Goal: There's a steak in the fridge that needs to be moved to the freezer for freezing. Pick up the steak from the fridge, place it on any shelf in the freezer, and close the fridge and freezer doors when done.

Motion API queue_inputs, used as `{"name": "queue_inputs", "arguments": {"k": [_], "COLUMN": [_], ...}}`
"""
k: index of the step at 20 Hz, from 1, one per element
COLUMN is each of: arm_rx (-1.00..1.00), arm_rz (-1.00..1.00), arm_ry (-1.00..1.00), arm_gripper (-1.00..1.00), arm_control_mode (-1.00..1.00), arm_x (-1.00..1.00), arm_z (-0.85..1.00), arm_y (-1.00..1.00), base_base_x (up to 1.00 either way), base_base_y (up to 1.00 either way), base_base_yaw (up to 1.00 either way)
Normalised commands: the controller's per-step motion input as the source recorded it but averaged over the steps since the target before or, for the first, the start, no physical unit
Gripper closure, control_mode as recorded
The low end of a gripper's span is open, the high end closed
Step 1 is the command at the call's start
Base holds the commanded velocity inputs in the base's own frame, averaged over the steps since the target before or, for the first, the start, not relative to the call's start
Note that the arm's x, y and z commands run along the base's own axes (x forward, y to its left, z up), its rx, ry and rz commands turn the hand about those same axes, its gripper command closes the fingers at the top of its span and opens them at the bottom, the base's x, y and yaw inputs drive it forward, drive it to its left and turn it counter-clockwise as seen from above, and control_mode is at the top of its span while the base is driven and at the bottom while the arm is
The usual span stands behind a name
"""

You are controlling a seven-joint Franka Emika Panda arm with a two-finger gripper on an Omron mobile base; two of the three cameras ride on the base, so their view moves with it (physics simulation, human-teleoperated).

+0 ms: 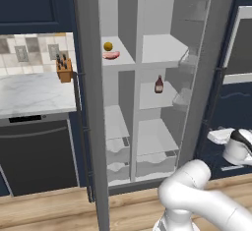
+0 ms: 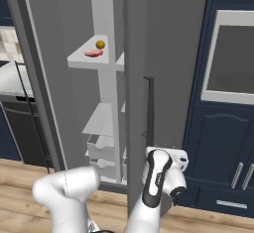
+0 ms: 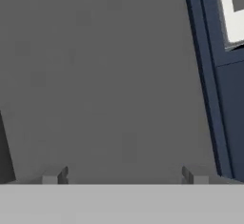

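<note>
In your left base view, both doors of the grey unit stand open. The left door (image 1: pixel 91 102) shows edge-on, with its dark bar handle toward the counter (image 1: pixel 34 92). The right door (image 1: pixel 209 68) swings out to the right, its grey bins facing inward. The steak (image 1: pixel 111 55) lies on a white shelf (image 1: pixel 120 60) in the left compartment, with a small yellow fruit (image 1: pixel 108 45) just behind it. A brown bottle (image 1: pixel 158 84) stands upright on a lower shelf in the right compartment. White drawers (image 1: pixel 118 151) sit low down. Your arm rises at the lower right, and the hand is at the right edge, outside the right door, well apart from the steak and lower than it.

In your right base view, the back of the right door (image 2: pixel 158 78) faces you, with its handle (image 2: pixel 150 108) running down it. Your gripper (image 2: pixel 179 161) sits just below that handle, close against the door panel. The steak (image 2: pixel 93 53) shows far up and to the left of the fingers, beside the fruit (image 2: pixel 100 44). Navy cabinets (image 2: pixel 218 143) stand to the right.

In your hand view, flat grey door surface (image 3: pixel 105 75) lies straight ahead of the fingers (image 3: pixel 53 176). The two tips stand spread wide with nothing between them. A navy cabinet edge (image 3: pixel 214 85) runs down beyond the right tip.
</note>
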Motion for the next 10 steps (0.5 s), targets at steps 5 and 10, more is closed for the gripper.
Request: {"name": "queue_inputs", "arguments": {"k": [5,10], "arm_rx": [-0.01,0.0], "arm_rz": [0.0,0.0], "arm_ry": [0.01,0.02], "arm_gripper": [-1.0,-1.0], "arm_control_mode": [-1.0,-1.0], "arm_x": [0.7,0.73], "arm_z": [-0.31,-0.23], "arm_y": [1.0,1.0], "base_base_x": [0.0,0.0], "base_base_y": [0.0,0.0], "base_base_yaw": [0.0,0.0]}}
